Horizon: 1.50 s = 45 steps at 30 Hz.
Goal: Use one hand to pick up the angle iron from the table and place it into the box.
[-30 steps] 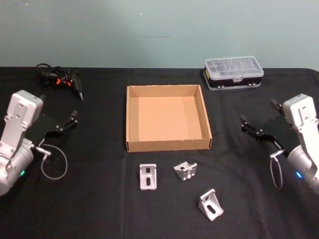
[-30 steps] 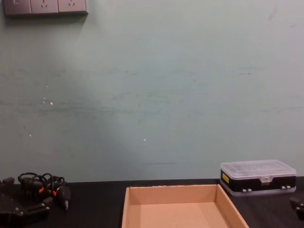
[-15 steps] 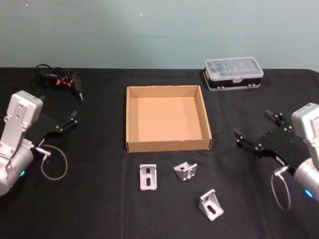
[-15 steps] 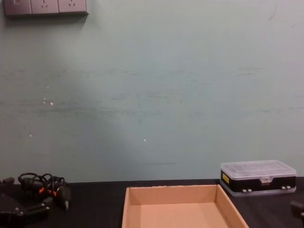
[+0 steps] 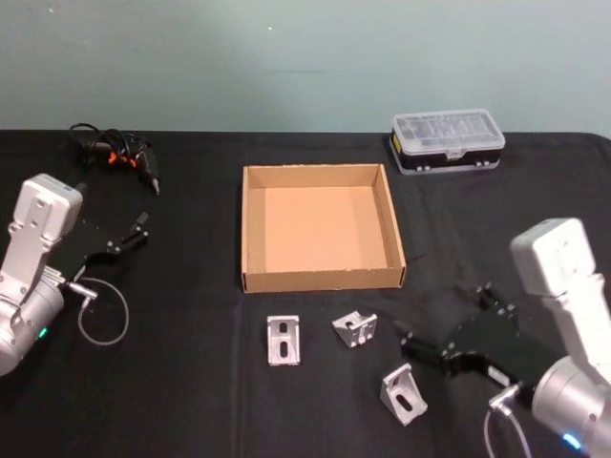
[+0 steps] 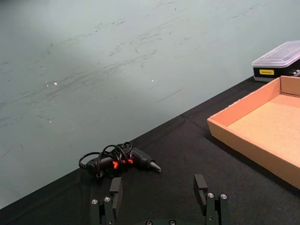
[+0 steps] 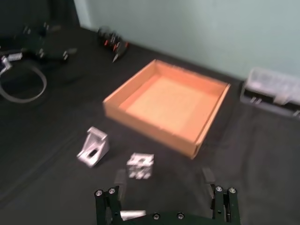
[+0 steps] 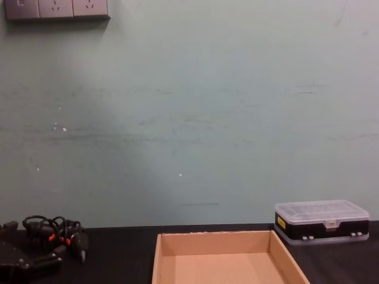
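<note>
Three silver angle irons lie on the black table (image 5: 191, 382) in front of the box: a left one (image 5: 284, 340), a middle one (image 5: 355, 327) and a near right one (image 5: 403, 392). The tan cardboard box (image 5: 323, 279) sits mid-table with nothing in it. My right gripper (image 5: 444, 315) is open, just right of the middle angle iron and beyond the near right one, holding nothing. The right wrist view looks past the open right gripper (image 7: 163, 180) at two angle irons (image 7: 93, 146) (image 7: 140, 166) and the box (image 7: 150, 129). My left gripper (image 5: 134, 232) stays parked at the far left, open (image 6: 158, 187).
A clear-lidded black case (image 5: 447, 140) stands at the back right, beyond the box. A black tool with coiled cable and orange marks (image 5: 115, 153) lies at the back left. A cable loop (image 5: 103, 315) hangs off the left arm.
My right gripper has swung from beside the box's right wall toward the near edge and leftward, ending close to the angle irons. The left arm and the angle irons have not moved.
</note>
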{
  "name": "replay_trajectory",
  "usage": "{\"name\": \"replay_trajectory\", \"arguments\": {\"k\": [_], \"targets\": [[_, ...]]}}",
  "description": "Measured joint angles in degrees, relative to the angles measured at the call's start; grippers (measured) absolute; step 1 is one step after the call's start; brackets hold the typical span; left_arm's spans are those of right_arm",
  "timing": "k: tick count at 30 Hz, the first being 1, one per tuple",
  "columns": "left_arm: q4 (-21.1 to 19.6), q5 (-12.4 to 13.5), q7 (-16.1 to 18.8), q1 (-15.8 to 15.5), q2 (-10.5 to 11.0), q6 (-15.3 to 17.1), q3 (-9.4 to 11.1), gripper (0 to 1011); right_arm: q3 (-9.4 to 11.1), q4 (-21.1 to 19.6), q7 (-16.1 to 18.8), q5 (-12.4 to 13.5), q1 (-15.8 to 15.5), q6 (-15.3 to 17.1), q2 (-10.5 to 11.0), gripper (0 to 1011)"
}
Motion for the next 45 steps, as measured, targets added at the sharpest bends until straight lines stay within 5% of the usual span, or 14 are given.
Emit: {"name": "replay_trajectory", "arguments": {"k": [10, 17, 31, 45], "targets": [[0.00, 0.00, 0.00, 0.00, 0.00, 0.00, 0.00, 1000, -1.92, -2.52, -0.51, 2.46, 2.73, 18.40, -2.78, 1003], [0.00, 0.00, 0.00, 0.00, 0.00, 0.00, 0.00, 1000, -2.61, -1.72, 0.03, 3.00, 3.59, 23.51, -4.38, 1003], [0.00, 0.00, 0.00, 0.00, 0.00, 0.00, 0.00, 1000, -5.96, 2.55, 0.55, -1.49, 6.58, 24.31, -7.02, 1003], [0.00, 0.00, 0.00, 0.00, 0.00, 0.00, 0.00, 1000, -6.37, 5.39, 1.37, -3.70, 7.37, 21.57, -8.69, 1003]]}}
